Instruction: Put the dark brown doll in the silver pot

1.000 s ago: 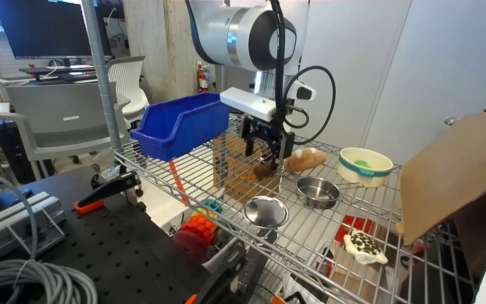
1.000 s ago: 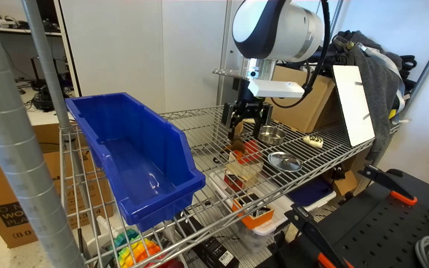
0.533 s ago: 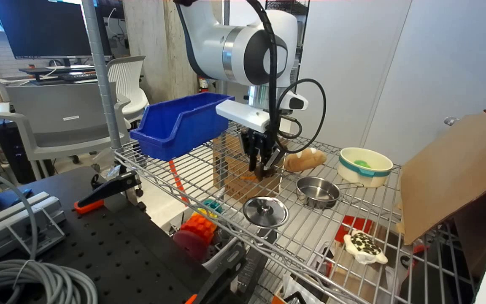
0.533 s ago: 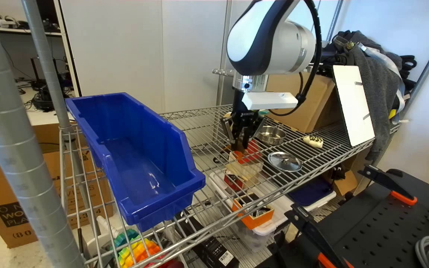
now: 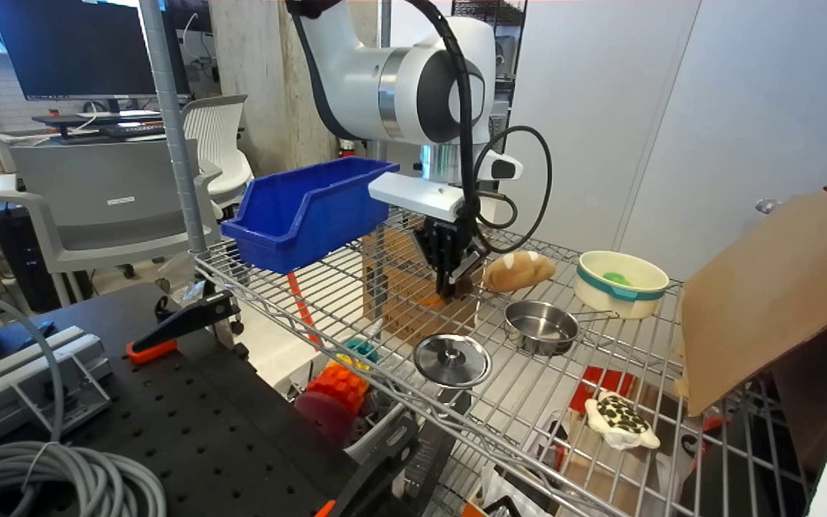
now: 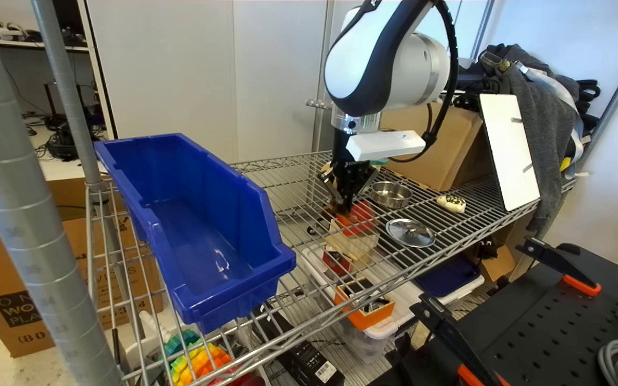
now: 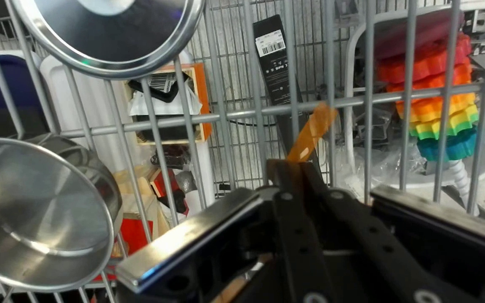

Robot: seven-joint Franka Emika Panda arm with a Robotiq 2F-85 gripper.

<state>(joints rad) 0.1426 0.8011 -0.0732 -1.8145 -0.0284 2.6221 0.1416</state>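
Observation:
The dark brown doll [image 5: 463, 287] is mostly hidden by my gripper [image 5: 446, 289], which is shut low over the wire shelf. In the wrist view an orange strip [image 7: 314, 130] of the doll pokes out past the gripper [image 7: 296, 165], and a little brown shows beside the left fingertip; the rest is covered. I take the fingers to be shut on the doll. The silver pot [image 5: 541, 329] stands upright on the rack near the gripper, its inside bare. It appears at the left of the wrist view, where the pot [image 7: 44, 210] is cut by the frame.
A round steel lid [image 5: 451, 360] lies near the pot. Behind are a tan bread-shaped plush [image 5: 520, 271] and a pale bowl [image 5: 620, 287] with something green inside. A turtle plush [image 5: 622, 422], a big blue bin [image 6: 201, 230] and leaning cardboard [image 5: 772, 287] flank the area.
A second ago the jaws stood open above the doll. The gripper has come down and shut around it. Lately gripper and orange strip have shifted slightly together.

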